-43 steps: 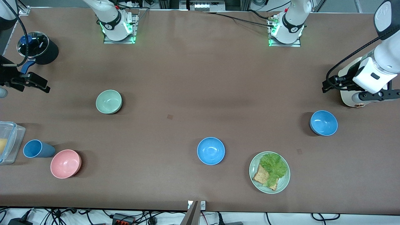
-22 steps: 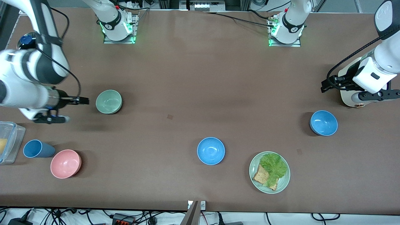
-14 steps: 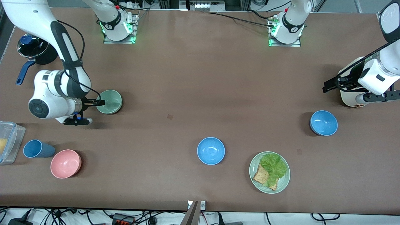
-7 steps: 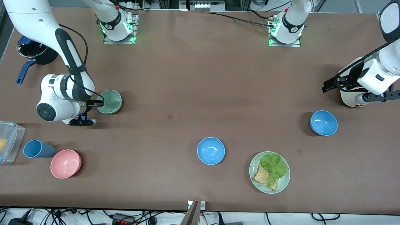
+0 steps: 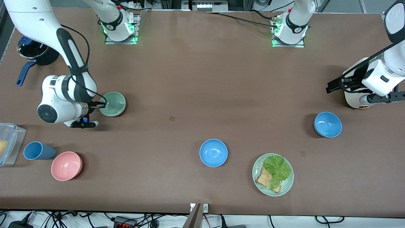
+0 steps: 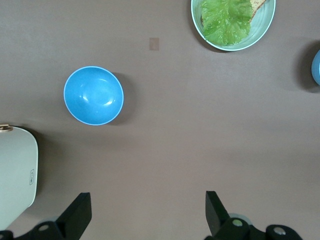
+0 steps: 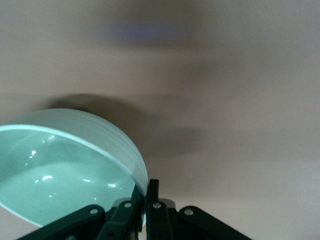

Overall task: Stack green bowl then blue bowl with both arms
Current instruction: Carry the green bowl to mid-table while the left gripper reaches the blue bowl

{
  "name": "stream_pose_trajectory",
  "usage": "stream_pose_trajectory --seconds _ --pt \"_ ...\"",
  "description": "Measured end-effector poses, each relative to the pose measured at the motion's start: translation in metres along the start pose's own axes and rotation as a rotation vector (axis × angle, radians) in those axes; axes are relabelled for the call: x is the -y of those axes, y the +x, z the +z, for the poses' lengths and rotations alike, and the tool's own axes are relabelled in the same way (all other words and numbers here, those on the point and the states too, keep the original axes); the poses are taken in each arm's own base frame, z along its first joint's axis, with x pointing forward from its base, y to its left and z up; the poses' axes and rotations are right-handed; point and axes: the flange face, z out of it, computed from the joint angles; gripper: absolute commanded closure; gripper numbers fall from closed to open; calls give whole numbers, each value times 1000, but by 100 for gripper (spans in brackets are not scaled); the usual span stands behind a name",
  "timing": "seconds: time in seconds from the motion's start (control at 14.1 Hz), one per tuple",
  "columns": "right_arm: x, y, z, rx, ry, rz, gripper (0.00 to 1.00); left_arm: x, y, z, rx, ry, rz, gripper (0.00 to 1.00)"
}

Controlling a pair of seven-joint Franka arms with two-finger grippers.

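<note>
The green bowl sits toward the right arm's end of the table. My right gripper is shut on its rim; in the right wrist view the fingers pinch the wall of the green bowl. One blue bowl stands mid-table nearer the front camera, the other blue bowl toward the left arm's end. My left gripper hangs open and empty in the air, waiting. The left wrist view shows its gripper wide open over bare table, with a blue bowl apart from it.
A pale green plate with toast and lettuce lies near the front edge. A pink bowl, a blue cup and a clear container stand at the right arm's end. A dark pot is there too, and a white object is at the left arm's end.
My right arm swung in from the table's end, reached the green bowl and shut on its rim. The bowl has shifted slightly toward the left arm's end. The left arm barely moved.
</note>
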Motion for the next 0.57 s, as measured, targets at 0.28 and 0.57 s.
stream_pose_trajectory --seconds 0.28,0.57 --pt "115 8 -49 -96 53 -86 100 1 -2 1 17 2 -1 0" --pt "246 -9 -63 -113 117 -74 100 0 -2 2 21 2 1 0"
